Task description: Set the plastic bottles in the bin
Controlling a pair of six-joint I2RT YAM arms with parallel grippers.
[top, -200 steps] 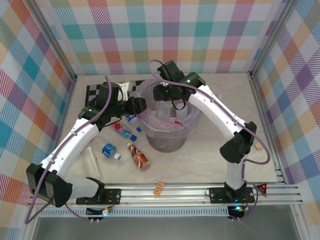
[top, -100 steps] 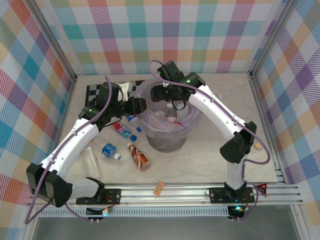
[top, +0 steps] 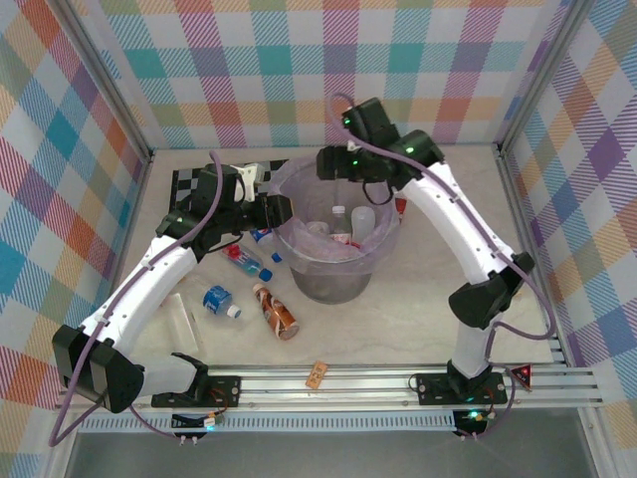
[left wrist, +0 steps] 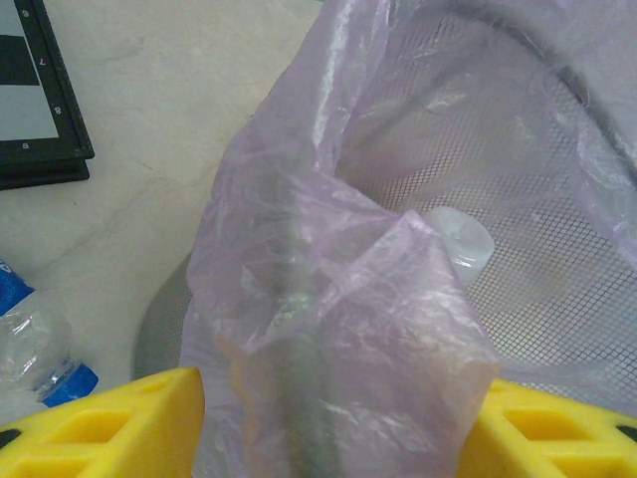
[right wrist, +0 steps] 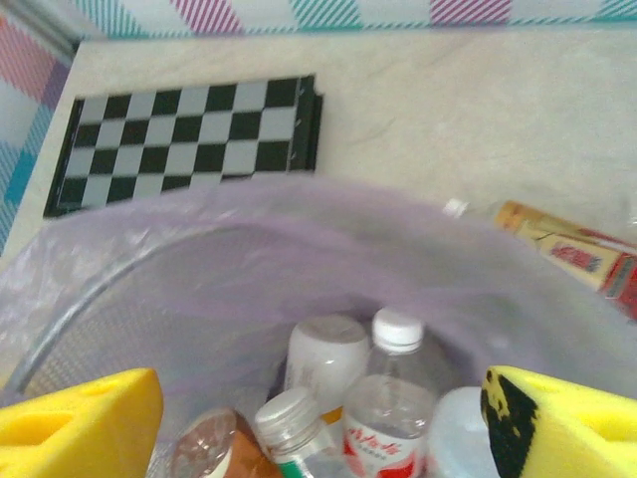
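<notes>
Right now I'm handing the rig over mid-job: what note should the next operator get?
Left claw: part open at the lilac-lined rim of the large round grey bin.
Right claw: open, empty, above the bin.
Done: several small plastic bottles lie inside the bin.
To do: bottles on the table left of the bin, including a blue-capped clear bottle, a blue-labelled bottle and a brown-orange labelled bottle.

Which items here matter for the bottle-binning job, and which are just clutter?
Job: bin; bottles inside it; on the table: blue-label bottle, brown-label bottle, blue-cap bottle, clear bottle.
Clutter: chequered board; cork.
</notes>
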